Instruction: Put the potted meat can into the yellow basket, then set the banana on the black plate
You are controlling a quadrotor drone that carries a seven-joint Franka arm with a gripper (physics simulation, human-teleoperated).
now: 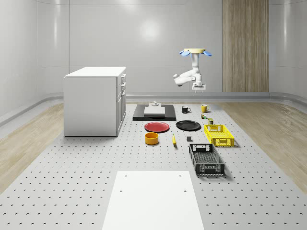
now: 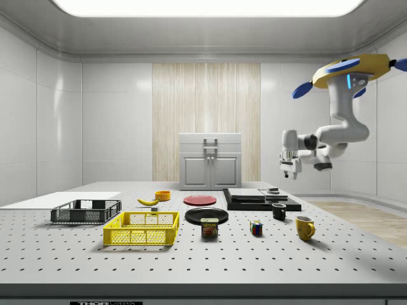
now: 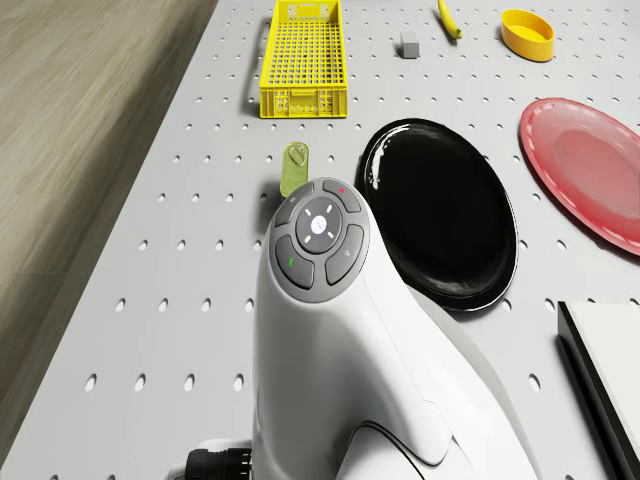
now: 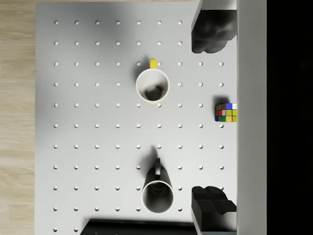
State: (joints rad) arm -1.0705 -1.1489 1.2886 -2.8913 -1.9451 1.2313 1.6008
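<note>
The potted meat can [image 2: 209, 227] stands on the table between the yellow basket [image 2: 142, 229] and a Rubik's cube; from the drone it shows as can [image 3: 296, 168] next to the black plate [image 3: 440, 210]. The banana [image 1: 173, 139] lies beyond that plate, near an orange bowl. The drone [image 1: 195, 51] hovers high over the table's far right part. Its gripper [image 1: 198, 87] hangs well above the two mugs, open and holding nothing; in the wrist view the gripper [image 4: 211, 117] has its fingers [image 4: 210, 32] spread wide. The yellow basket [image 1: 219, 134] holds nothing.
A yellow mug [image 4: 152, 86], a black mug [image 4: 157, 196] and a Rubik's cube [image 4: 226, 112] lie under the gripper. A red plate [image 1: 157, 127], orange bowl [image 1: 151, 138], black basket [image 1: 206, 159], black slab [image 1: 154, 112] and white cabinet [image 1: 95, 100] share the table.
</note>
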